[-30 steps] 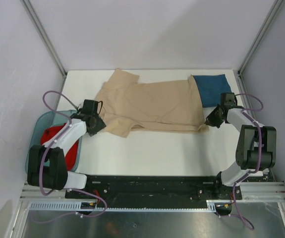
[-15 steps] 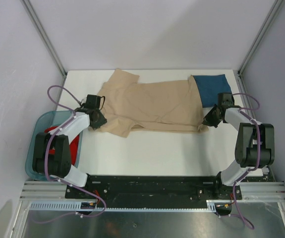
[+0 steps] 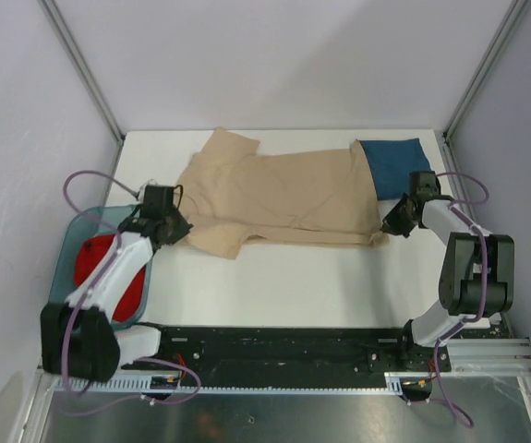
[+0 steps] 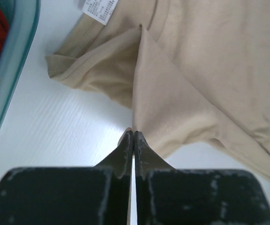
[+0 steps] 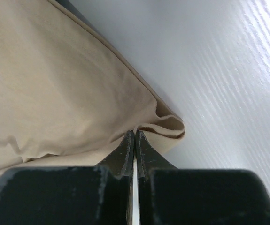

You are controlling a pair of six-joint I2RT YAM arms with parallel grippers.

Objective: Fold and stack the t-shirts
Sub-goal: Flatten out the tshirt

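The tan t-shirt (image 3: 283, 198) lies spread across the far half of the white worktop (image 3: 283, 277), collar end toward the left edge and hem toward the right edge. Its cloth is soft and matte with shallow wrinkles, and one short sleeve fans out toward the far left corner. The left gripper (image 4: 133, 134) has its black fingers pressed together on a raised ridge of the fabric beside the ribbed collar, and the cloth tents into a sharp crease running up to the fingertips. A small white printed label (image 4: 100, 7) sits at the neckline. The right gripper (image 5: 135, 134) is likewise clenched on the shirt's near hem corner, where the stitched edge curls into a small loop (the worktop there shows a fine ribbed grain). A folded teal-blue t-shirt (image 3: 392, 166), a plump rectangle, sits in the far right corner, touching the tan hem. A red t-shirt (image 3: 99, 268) is bunched in a translucent blue-green bin (image 3: 66, 249) beside the left edge.
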